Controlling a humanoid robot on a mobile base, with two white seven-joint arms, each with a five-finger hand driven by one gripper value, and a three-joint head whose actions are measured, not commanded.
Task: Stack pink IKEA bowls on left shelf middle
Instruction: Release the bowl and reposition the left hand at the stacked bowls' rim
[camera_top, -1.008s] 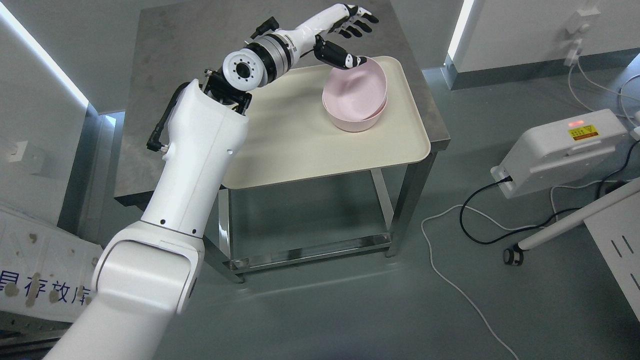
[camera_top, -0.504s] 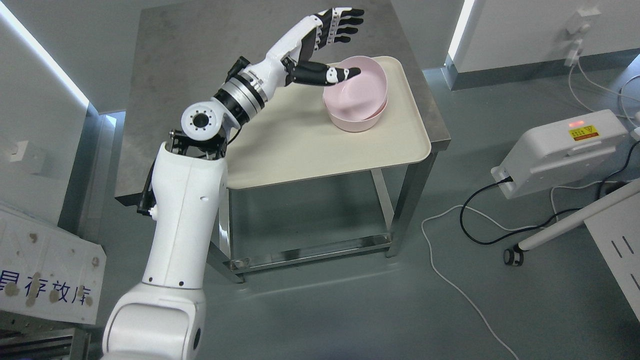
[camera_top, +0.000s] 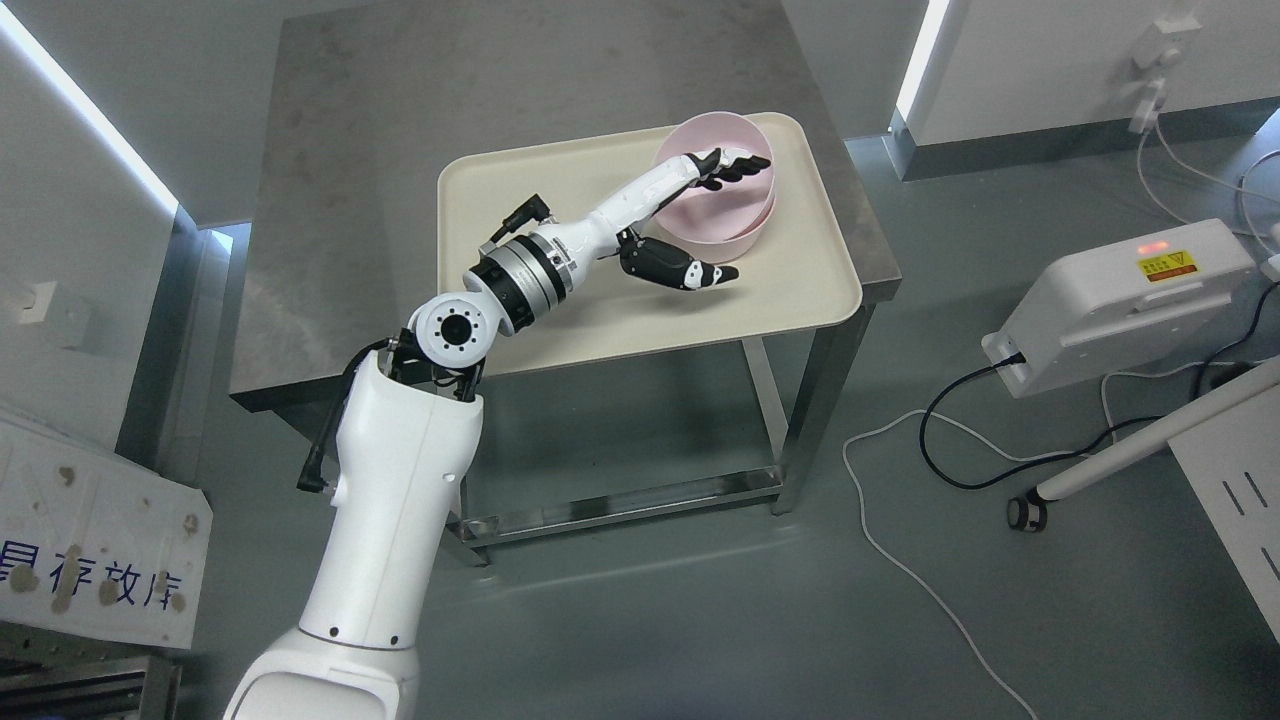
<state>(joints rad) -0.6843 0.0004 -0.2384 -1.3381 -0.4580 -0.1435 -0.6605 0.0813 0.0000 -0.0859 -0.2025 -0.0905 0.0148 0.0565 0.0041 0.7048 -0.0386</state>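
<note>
Pink bowls (camera_top: 700, 215) stand nested at the far right corner of a cream tray (camera_top: 520, 190), with the rim tipped toward the table's back. My left arm comes up from the lower left, and my left hand (camera_top: 740, 217) straddles the bowls' near wall. The black fingers (camera_top: 735, 165) reach over the rim into the bowl. Its thumb (camera_top: 695, 272) is spread out below the bowl, over the tray, a little apart from the wall. The hand is open. My right arm does not show.
The tray overhangs the front right of a steel table (camera_top: 380, 120). A white device (camera_top: 1120, 300) with cables (camera_top: 900, 560) lies on the floor at the right. A printed white box (camera_top: 90, 560) stands at the lower left.
My left hand has come down from above the bowls' far rim to their near side, fingers now inside the bowl and thumb outside. The elbow dropped lower. The bowls sit nested as before.
</note>
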